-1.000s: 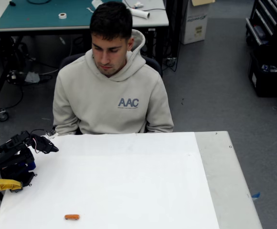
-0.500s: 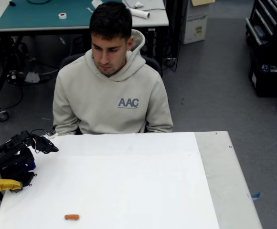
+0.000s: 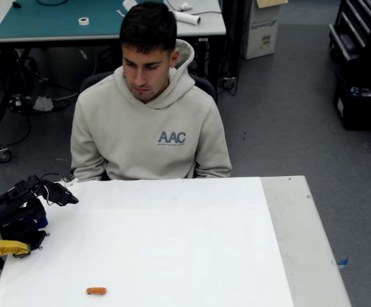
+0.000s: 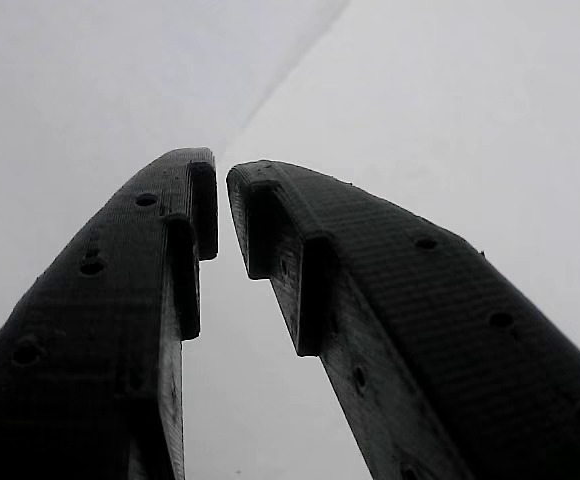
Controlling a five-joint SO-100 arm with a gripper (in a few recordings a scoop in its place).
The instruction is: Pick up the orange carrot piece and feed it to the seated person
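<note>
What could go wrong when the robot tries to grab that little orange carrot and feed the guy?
The orange carrot piece is tiny next to the gripper, so the fingers might miss it or flick it off the table's near edge. It also lies far from the gripper. Later, the gripper must approach the seated person closely, so it could bump him.

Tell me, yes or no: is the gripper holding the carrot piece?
No, the carrot piece lies on the white table, far from the gripper.
</note>
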